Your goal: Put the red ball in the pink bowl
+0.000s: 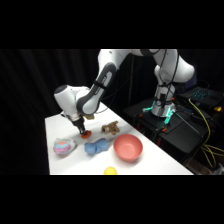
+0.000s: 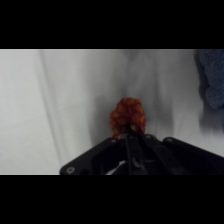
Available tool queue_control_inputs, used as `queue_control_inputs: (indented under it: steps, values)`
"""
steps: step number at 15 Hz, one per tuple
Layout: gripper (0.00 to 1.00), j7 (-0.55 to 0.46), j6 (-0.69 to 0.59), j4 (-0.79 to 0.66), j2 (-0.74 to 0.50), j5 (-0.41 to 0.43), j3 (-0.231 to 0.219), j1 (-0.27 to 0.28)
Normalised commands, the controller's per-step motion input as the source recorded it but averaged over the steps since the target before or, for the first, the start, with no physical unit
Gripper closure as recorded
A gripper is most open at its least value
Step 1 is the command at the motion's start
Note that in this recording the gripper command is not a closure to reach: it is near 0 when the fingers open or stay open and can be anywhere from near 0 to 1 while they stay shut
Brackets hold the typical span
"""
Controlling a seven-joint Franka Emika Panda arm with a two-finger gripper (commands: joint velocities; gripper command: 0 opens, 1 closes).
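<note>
Side and wrist views of the arm at the white table [image 1: 165,160]. The red ball [image 1: 86,134] is lying on the table directly under the gripper [image 1: 83,131], at its tip; in the wrist view the red ball [image 2: 128,116] is sitting just beyond the black linkage, centred ahead of the gripper [image 2: 131,137]. Whether the pincer is released, clenched or grasping the ball cannot be told, since the fingertips are not showing clearly in either view.

The ball is resting well apart from the pink bowl [image 1: 127,148], which is standing nearer the table's front right. Between them a blue object [image 1: 96,147] is lying, and it is appearing again as a dark blue shape [image 2: 210,80] at the wrist view's upper right. A brown plush toy [image 1: 110,128] is sitting beside the ball, a small clear dish [image 1: 64,146] with multicoloured contents on its other side, and a yellow ball [image 1: 110,171] at the front edge.

No legible writing is showing on anything.

The arm is arching over from its base [image 1: 160,107] at upper right, bending at the elbow and pointing its wrist steeply down at the table.
</note>
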Motion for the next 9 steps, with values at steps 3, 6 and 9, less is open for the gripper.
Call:
queue_control_inputs:
  steps: [3,6,9]
  values:
    - [0.13,0.01,-0.03,-0.59,-0.71,-0.020,-0.021,0.090]
    - [0.13,0.05,0.01,-0.84,-0.92,-0.069,-0.010,0.133]
    - [0.13,0.12,0.07,-0.93,-0.93,-0.154,0.011,0.170]
